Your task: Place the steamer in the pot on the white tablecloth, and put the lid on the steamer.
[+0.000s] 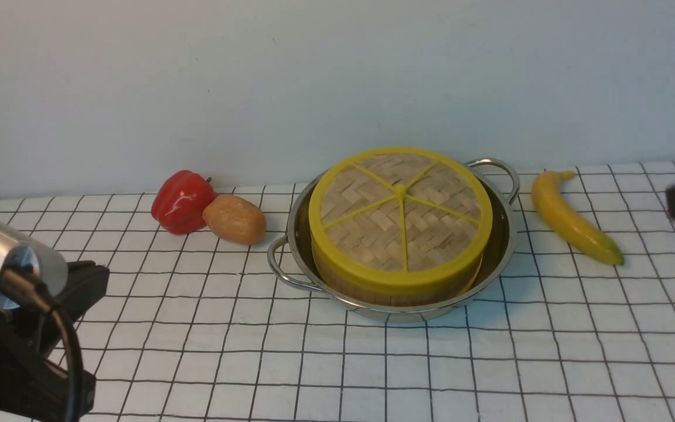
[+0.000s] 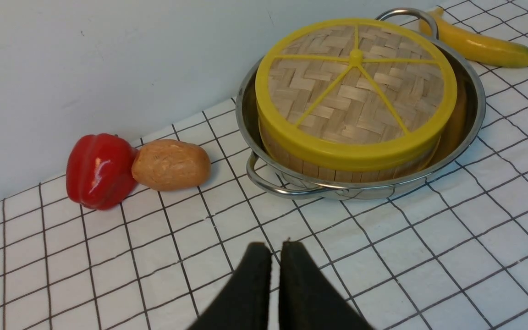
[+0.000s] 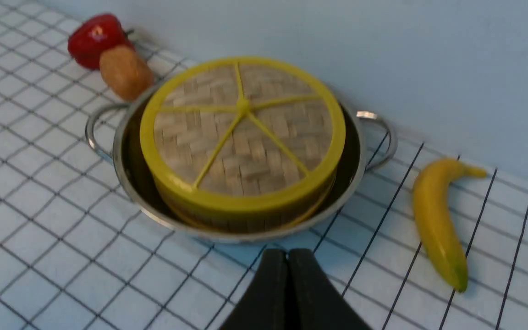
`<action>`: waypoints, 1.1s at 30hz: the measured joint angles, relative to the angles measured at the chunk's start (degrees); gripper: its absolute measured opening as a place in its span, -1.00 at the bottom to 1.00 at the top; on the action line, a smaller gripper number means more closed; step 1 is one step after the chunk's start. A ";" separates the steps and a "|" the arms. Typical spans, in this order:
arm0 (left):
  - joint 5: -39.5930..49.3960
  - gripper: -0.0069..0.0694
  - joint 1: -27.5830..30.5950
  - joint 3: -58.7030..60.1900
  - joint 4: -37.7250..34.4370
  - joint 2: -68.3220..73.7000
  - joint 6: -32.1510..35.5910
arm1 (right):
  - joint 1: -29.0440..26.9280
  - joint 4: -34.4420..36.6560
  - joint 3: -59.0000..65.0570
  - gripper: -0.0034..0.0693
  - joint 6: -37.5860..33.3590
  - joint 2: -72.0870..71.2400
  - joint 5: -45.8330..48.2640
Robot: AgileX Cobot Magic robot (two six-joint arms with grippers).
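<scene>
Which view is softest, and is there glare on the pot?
Right wrist view: softest, with the weave of the lid smeared and a bluish cast. Left wrist view: crisp, with small highlights on the rim of the pot and on the red pepper. Front view: scene sharp, but the left arm near the lens is out of focus.

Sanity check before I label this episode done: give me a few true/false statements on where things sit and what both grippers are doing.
1. The lid sits on the steamer, which stands in the pot. True.
2. The banana lies on the white tablecloth, to the right of the pot. True.
3. The red pepper lies in the pot. False: it lies on the cloth to the left of the pot, beside the potato.
4. The left gripper grips a pot handle. False: it is shut on nothing, short of the pot.
5. The right gripper is shut and empty. True.
</scene>
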 joint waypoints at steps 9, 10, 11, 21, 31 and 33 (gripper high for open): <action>0.00 -0.70 0.00 0.00 -0.05 0.00 0.00 | 0.00 0.12 8.69 -0.93 0.18 -4.40 -7.64; 0.00 -0.70 0.00 0.00 -0.05 0.00 0.00 | 0.00 0.12 8.77 -0.92 0.18 -4.40 -7.70; 0.00 -0.70 0.00 0.00 -0.05 0.00 0.00 | 0.00 0.12 8.77 -0.92 0.20 -4.40 -7.70; 0.00 -0.65 0.00 0.00 -0.05 0.00 0.00 | 0.00 0.12 8.81 -0.90 0.20 -4.40 -8.08; 0.00 -0.59 0.00 0.00 -0.05 0.00 0.00 | -13.97 -1.63 15.82 -0.88 -1.09 -14.27 -11.32; 0.00 -0.59 0.00 0.00 -0.05 0.00 0.00 | -18.39 -3.53 23.10 -0.87 -1.09 -20.26 -15.52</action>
